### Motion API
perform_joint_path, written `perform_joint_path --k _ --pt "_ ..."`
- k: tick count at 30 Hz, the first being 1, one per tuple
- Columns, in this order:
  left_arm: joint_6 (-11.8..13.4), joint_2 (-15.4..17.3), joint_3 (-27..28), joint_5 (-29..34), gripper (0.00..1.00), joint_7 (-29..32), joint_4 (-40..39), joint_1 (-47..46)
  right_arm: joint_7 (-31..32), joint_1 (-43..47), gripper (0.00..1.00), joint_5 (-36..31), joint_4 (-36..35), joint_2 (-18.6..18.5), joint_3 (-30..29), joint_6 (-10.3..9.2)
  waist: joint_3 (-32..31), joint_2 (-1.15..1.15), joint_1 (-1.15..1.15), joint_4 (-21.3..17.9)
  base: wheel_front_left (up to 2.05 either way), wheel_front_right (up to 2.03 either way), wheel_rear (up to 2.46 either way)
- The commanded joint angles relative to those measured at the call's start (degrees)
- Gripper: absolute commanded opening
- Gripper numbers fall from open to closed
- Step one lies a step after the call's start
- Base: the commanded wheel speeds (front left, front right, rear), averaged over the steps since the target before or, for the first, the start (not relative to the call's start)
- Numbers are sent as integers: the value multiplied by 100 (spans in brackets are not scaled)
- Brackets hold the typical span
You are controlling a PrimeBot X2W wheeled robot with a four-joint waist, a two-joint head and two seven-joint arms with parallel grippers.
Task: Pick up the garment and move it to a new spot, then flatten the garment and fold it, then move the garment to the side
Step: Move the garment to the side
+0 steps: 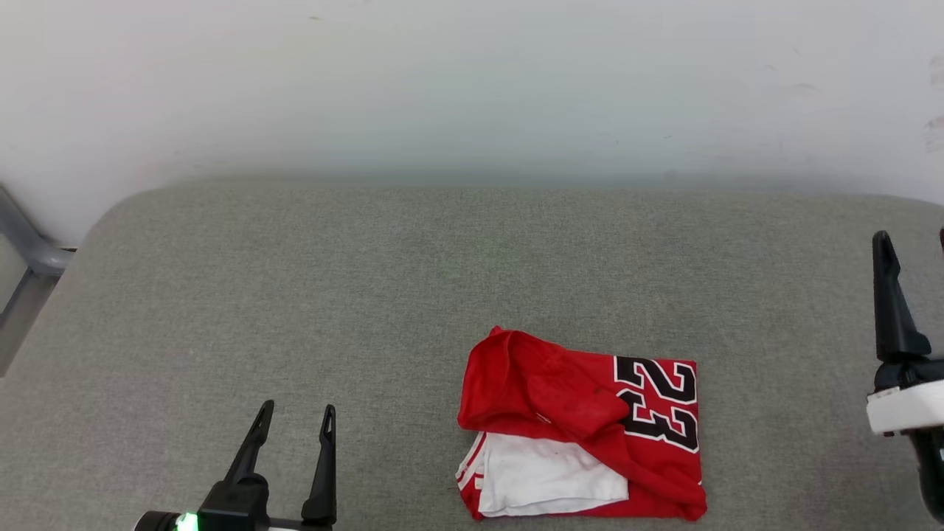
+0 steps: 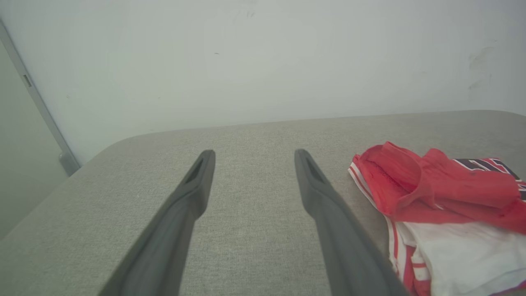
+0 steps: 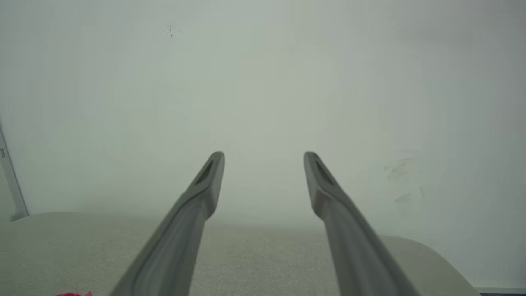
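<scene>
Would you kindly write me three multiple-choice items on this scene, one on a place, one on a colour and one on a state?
1. Where does the red jersey lie from the left gripper? A on its right; B on its left; C between its fingers.
2. The "23" print is: A blue; B black, outlined white; C yellow.
3. The left gripper is: A shut on the jersey; B shut, empty; C open, empty.

Answers: 1 A, the head view shows the jersey to its right; 2 B, the digits are black with white edges; 3 C, its fingers stand apart over the bare grey cushion.
</scene>
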Motion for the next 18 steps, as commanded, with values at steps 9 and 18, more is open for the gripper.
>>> perform_joint_path --k 9,18 --pt "-19 -7 -46 12 100 -26 5 -101 1981 -490 100 1483 54 -1112 910 -5 145 0 0 120 0 0 0" --pt "-35 -25 -99 -11 100 -26 19 -246 3310 -314 100 2316 88 -1597 1631 -5 373 0 0 241 0 0 0"
